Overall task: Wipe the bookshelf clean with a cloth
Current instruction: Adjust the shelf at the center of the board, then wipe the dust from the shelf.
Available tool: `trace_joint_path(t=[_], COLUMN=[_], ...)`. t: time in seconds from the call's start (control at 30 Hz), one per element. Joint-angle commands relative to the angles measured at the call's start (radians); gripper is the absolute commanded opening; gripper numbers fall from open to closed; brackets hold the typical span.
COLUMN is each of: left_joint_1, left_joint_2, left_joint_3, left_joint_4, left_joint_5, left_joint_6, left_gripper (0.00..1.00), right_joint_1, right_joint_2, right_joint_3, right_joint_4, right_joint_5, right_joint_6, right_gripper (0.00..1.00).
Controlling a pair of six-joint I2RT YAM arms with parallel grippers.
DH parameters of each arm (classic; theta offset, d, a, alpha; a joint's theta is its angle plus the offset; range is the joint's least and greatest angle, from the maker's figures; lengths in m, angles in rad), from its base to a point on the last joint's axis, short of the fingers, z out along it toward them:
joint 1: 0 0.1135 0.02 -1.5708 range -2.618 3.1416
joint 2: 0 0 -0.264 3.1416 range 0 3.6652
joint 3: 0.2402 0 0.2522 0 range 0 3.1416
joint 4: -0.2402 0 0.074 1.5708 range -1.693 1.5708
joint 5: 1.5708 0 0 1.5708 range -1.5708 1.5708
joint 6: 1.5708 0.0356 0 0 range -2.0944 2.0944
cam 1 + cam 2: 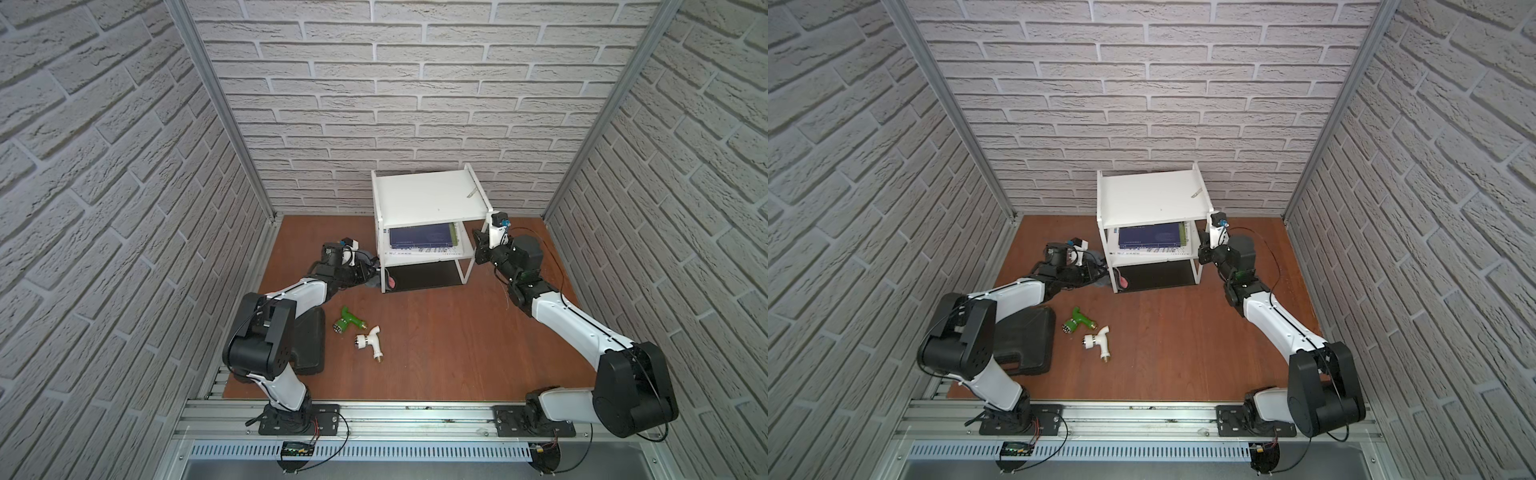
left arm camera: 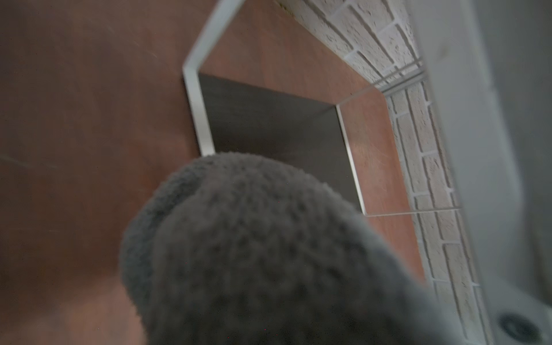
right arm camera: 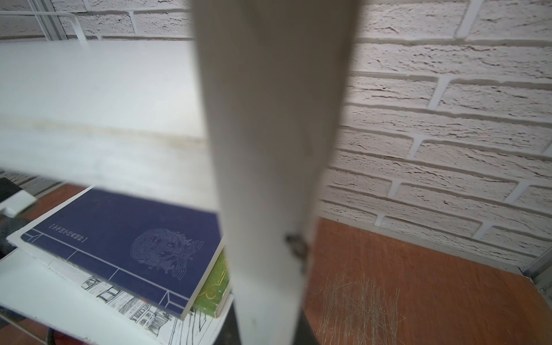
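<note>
Grey fleece cloth (image 2: 268,254), clamped in the closed left gripper (image 1: 372,272), hangs beside the base of the bookshelf (image 1: 428,199); the right gripper (image 1: 481,246) is closed on its front leg. Wiping appears about to start; next, the cloth must press flat onto a tier. Cover lettering on the blue book (image 3: 125,242) is illegible.

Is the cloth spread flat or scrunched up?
Scrunched up: the cloth bulges as a rounded grey lump in the left wrist view, bunched beside the bookshelf.
</note>
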Motion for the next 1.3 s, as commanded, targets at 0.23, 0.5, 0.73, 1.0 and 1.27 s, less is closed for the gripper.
trace_joint_path(t=[0.23,0.5,0.73,1.0,1.27], left_joint_1=[-0.03,-0.067,0.025,0.044,-0.012], left_joint_2=[-0.244,-0.04,0.148,0.429,0.442], left_joint_3=[-0.022,-0.157,0.042,0.242,0.314], left_joint_4=[-0.081,0.055,0.118,0.293,0.301], left_joint_5=[-0.169,-0.229,-0.141,0.029,0.036], left_joint_6=[-0.034,-0.103,-0.009,-0.124,-0.106], left_gripper=[0.0,0.0,0.0,0.0,0.0], right_joint_1=[0.006,0.011,0.015,0.024,0.034], right_joint_2=[0.003,0.015,0.027,0.033,0.051], right_joint_3=[0.004,-0.014,0.031,0.026,0.027], right_joint_4=[-0.042,-0.069,-0.158,-0.161,-0.168], right_joint_5=[-0.024,0.01,-0.013,-0.021,-0.027], right_joint_6=[0.134,0.176,0.195,0.244,0.256], right_gripper=[0.03,0.03,0.03,0.03,0.03])
